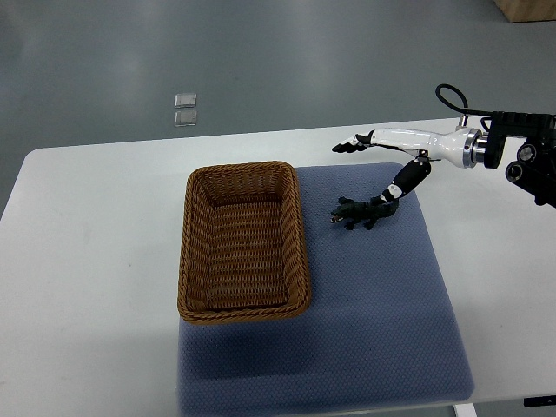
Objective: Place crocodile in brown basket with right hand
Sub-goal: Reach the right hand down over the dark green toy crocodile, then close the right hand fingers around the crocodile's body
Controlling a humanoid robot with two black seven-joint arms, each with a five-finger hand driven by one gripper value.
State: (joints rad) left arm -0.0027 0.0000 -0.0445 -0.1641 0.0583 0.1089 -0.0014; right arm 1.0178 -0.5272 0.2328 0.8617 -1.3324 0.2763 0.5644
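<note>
A small dark toy crocodile lies on the blue mat, just right of the brown wicker basket, which has nothing in it. My right hand reaches in from the right edge and hovers over the crocodile's tail end. It is open: the white fingers stretch out to the left above the mat's far edge. The black-tipped thumb points down, and its tip is close to or touching the tail. The left arm does not show.
The basket and mat sit on a white table whose far edge runs behind the hand. Two small clear squares lie on the grey floor beyond, and a cardboard box corner shows at the top right.
</note>
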